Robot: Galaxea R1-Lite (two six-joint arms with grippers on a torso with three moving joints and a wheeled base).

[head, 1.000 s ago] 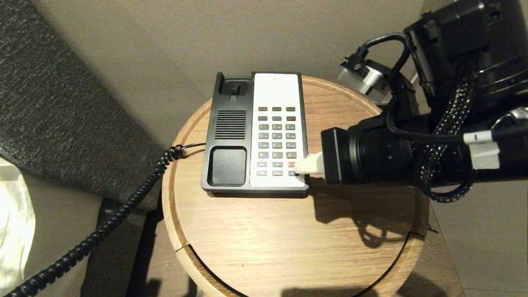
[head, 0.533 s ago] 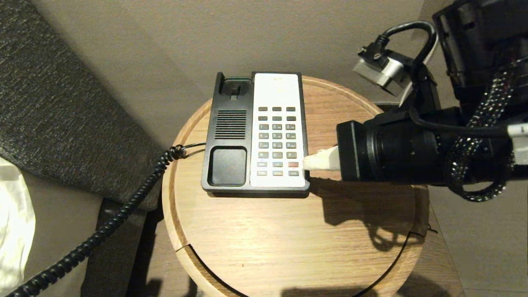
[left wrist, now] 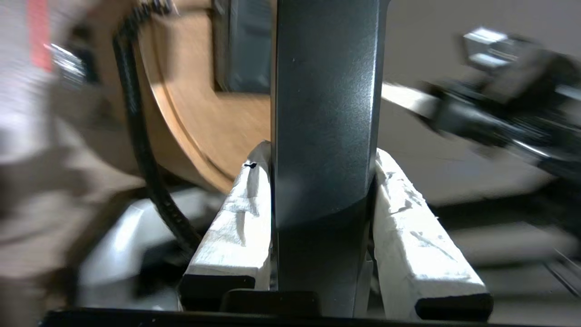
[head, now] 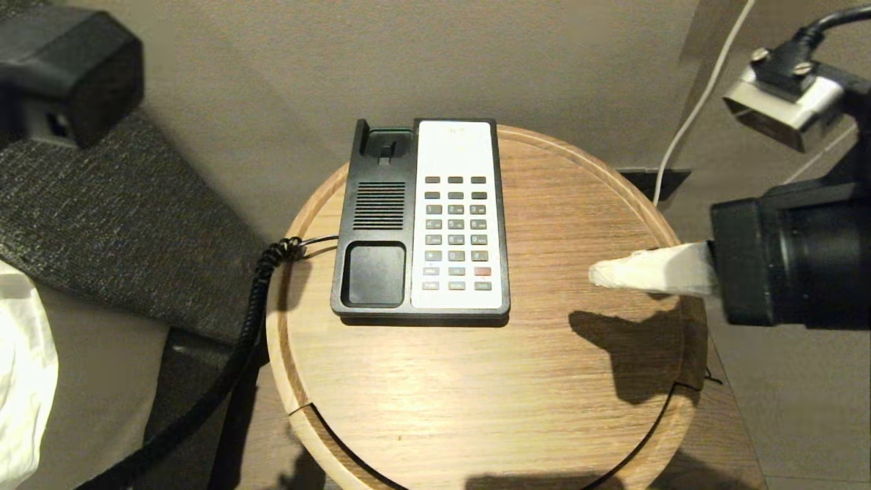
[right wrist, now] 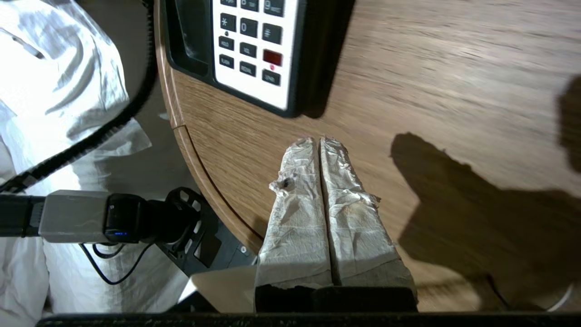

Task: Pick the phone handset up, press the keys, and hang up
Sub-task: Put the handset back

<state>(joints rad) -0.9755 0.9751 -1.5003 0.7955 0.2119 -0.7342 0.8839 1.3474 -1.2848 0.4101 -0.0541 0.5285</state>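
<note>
Head view looks down on a round wooden table [head: 476, 388] against a beige wall. A dark grey fabric surface [head: 102, 231], perhaps a bed or sofa edge, runs along the left, with white cloth [head: 20, 367] at the lower left.

On the far half of the table sits the phone base [head: 420, 219], black on its left side with a speaker grille and an empty cradle, white on its right side with rows of grey keys [head: 456, 231] and one red key. A black coiled cord [head: 252, 320] leaves the base's left edge, crosses the table rim and drops off toward the lower left.

From the right, the right arm reaches level over the table's right edge. The right gripper [head: 602, 274] has white-wrapped fingers pressed flat together with nothing between them; its tip hangs above the bare wood, well apart from the keypad, and casts a shadow on the table.

At the upper left corner, one end of the black handset [head: 68, 68] shows, off the table.

Left wrist view shows the left gripper [left wrist: 324, 156] clamped on the handset [left wrist: 324, 113], a glossy black bar standing between its two white-wrapped fingers, held beside the table's rim, away from the cradle.
</note>
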